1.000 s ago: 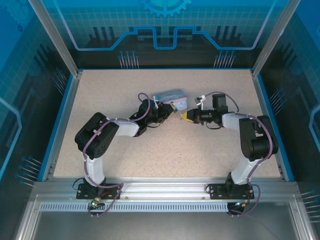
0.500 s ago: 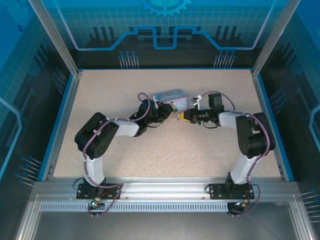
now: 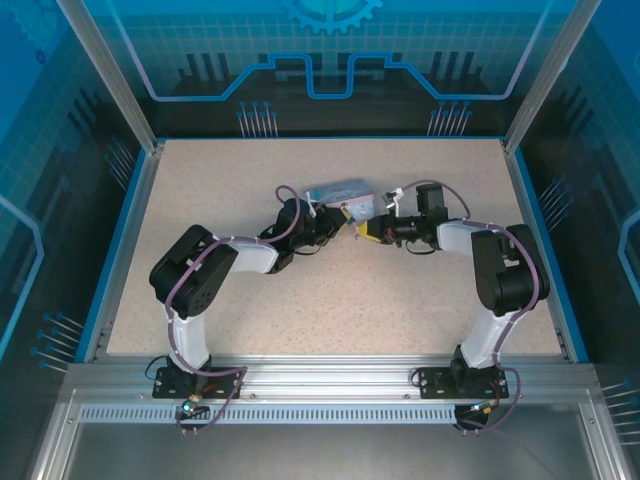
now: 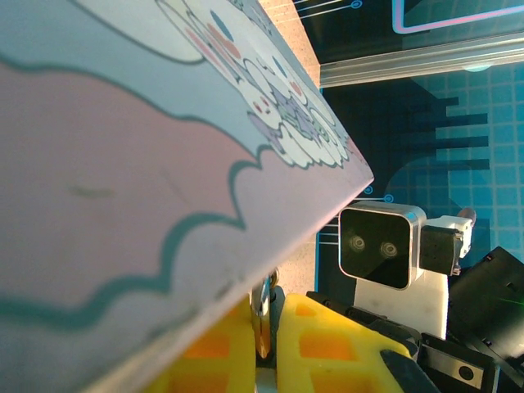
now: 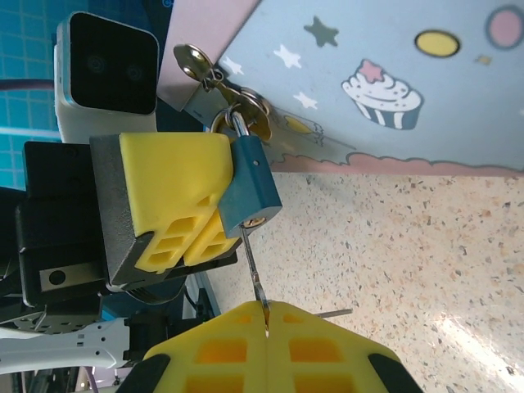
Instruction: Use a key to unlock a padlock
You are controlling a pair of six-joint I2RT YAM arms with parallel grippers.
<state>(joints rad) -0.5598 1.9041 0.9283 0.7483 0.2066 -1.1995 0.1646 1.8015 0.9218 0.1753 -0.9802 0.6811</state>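
Observation:
The teal-blue padlock [image 5: 251, 182] hangs by its shackle from the hasp of the pastel tin [image 5: 393, 82]. My left gripper [image 5: 214, 214] is shut on the padlock's body from the left. My right gripper [image 5: 266, 311] is shut on the key [image 5: 255, 266], whose thin shaft points up with its tip at the keyhole in the padlock's underside; how deep it sits I cannot tell. In the left wrist view my left gripper [image 4: 268, 332] pinches a thin metal piece under the tin [image 4: 123, 164]. From above, left gripper [image 3: 340, 222] and right gripper [image 3: 364, 231] meet beside the tin [image 3: 338, 189].
The brass pieces by the padlock are the tin's latch fittings. The speckled table [image 3: 330, 300] has free room on all sides of the arms. Blue walls [image 3: 130, 200] edge it left, right and at the back.
My right gripper has moved a little to the left with the key, closing on the padlock. The left arm and the tin have stayed put.

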